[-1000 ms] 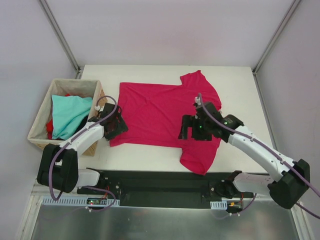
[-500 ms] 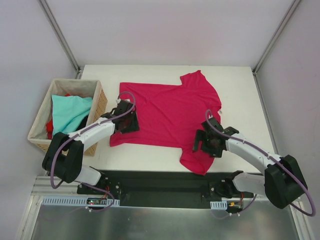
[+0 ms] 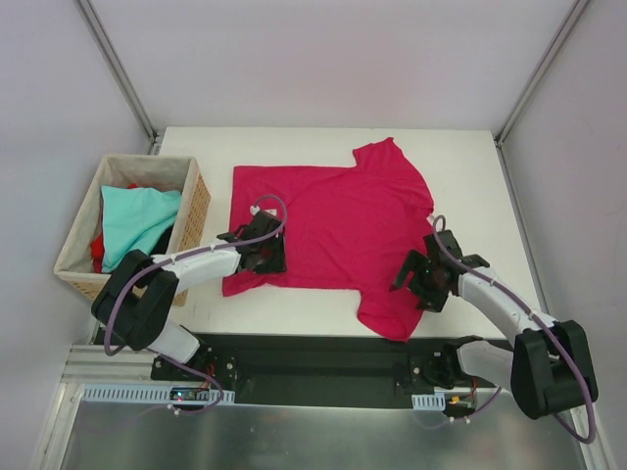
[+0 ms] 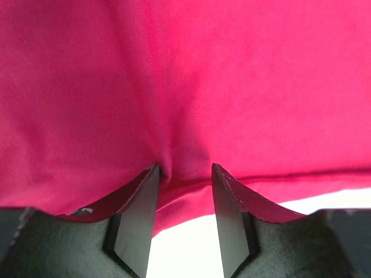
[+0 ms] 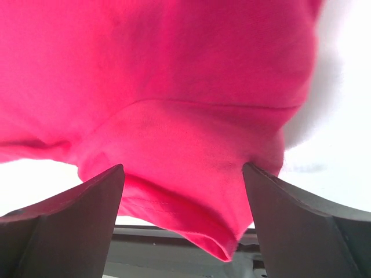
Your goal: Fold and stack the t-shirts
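The crimson-magenta t-shirt [image 3: 323,220] lies spread flat on the white table [image 3: 470,176]. My left gripper [image 3: 266,253] rests on its near hem at the left. In the left wrist view the left gripper [image 4: 185,169] has its jaws a little apart, with a pucker of hem [image 4: 174,179] between the tips. My right gripper [image 3: 423,279] is over the near right sleeve [image 3: 392,308]. In the right wrist view it [image 5: 182,169] is wide open, and the sleeve [image 5: 191,191] lies between its fingers. The light teal t-shirt [image 3: 137,220] and the red one [image 3: 97,250] lie in the basket.
The woven wicker basket [image 3: 192,201] stands at the table's left edge, close beside my left arm. The black base rail [image 3: 313,357] runs along the near edge. Grey walls and frame posts enclose the back and sides.
My left gripper has slid right along the near hem, away from the basket. My right gripper has moved nearer and to the right, from the shirt's body to the near sleeve.
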Motion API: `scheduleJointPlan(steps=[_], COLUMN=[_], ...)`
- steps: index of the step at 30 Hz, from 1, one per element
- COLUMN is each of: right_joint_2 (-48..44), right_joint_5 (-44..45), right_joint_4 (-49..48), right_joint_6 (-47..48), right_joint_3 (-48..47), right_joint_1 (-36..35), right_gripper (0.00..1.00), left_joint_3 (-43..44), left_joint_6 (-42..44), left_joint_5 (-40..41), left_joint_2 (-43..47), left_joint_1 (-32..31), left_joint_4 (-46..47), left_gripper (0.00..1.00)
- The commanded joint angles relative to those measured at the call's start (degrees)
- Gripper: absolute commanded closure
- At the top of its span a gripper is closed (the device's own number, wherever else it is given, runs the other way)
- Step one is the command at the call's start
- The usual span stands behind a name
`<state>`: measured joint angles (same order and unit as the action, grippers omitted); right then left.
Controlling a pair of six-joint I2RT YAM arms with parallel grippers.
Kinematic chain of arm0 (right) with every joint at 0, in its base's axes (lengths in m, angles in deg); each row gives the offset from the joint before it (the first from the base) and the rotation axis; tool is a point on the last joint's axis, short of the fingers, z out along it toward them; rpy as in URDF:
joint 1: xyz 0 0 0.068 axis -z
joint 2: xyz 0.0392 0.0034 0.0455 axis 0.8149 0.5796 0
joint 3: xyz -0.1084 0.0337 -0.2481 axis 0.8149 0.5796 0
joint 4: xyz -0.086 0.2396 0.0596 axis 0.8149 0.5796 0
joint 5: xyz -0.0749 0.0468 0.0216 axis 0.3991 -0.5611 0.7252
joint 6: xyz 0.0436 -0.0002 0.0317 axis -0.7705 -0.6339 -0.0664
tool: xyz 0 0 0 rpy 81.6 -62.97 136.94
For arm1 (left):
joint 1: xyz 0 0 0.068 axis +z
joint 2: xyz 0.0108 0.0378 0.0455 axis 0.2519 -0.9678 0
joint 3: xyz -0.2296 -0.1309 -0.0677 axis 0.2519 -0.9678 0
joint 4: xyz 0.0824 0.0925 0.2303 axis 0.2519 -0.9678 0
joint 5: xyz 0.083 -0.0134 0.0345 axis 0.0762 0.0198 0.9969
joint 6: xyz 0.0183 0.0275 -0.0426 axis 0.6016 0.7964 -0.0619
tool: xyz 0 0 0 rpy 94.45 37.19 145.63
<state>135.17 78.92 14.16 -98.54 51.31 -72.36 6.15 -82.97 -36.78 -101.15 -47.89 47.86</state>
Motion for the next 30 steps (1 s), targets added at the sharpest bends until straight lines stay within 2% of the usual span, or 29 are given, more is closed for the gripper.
scheduleJointPlan(steps=[1, 7, 11, 14, 17, 19, 21, 24, 25, 26, 30], right_joint_2=[0.05, -1.27, -4.07, -10.92, -18.31, -19.63, -19.99, -21.92, -22.71, -23.24, -24.21], right_joint_5=[2.20, 2.47, -0.17, -4.82, -3.52, -0.62, -2.96, -8.15, -8.26, -7.82, -6.33], right_joint_4=[2.27, 6.05, 9.92, 14.49, 20.19, 25.55, 28.20, 26.55, 26.19, 26.19, 26.63], right_joint_6=[3.94, 10.00, 12.12, 12.30, 12.03, 12.12, 11.95, 8.88, 8.35, 7.73, 8.87], right_joint_3=[2.16, -1.53, -5.83, -10.39, -16.71, -18.32, -18.50, -14.04, -13.06, -12.36, -9.81], right_joint_1=[6.51, 12.50, 12.16, 11.46, 9.52, 9.43, 9.52, 9.43, 9.34, 9.43, 9.43], right_gripper=[0.12, 0.12, 0.12, 0.12, 0.09, 0.08, 0.08, 0.09, 0.10, 0.10, 0.09], left_joint_3=[-4.85, -5.47, -2.76, 3.38, 9.35, 11.48, 11.58, 7.11, 5.44, 2.03, -6.42], left_joint_6=[-3.08, -1.77, 1.13, 3.24, 2.81, -0.17, -6.29, -17.30, -20.02, -26.49, -38.58], left_joint_5=[-0.78, 5.28, 5.12, 4.59, 4.68, 5.38, 6.52, 9.94, 11.69, 13.10, 16.01], left_joint_2=[4.29, 7.20, 6.94, 6.67, 8.86, 12.36, 15.88, 23.97, 28.51, 30.65, 41.89], left_joint_1=[-2.12, -2.21, -2.21, -2.21, -2.21, -2.21, -2.21, -2.12, -2.03, -2.03, 0.16], left_joint_4=[-3.41, -8.43, -8.96, -10.09, -14.83, -18.86, -21.07, -25.82, -27.92, -29.77, -35.49], left_gripper=[0.59, 0.55, 0.52, 0.49, 0.41, 0.31, 0.28, 0.30, 0.31, 0.32, 0.33])
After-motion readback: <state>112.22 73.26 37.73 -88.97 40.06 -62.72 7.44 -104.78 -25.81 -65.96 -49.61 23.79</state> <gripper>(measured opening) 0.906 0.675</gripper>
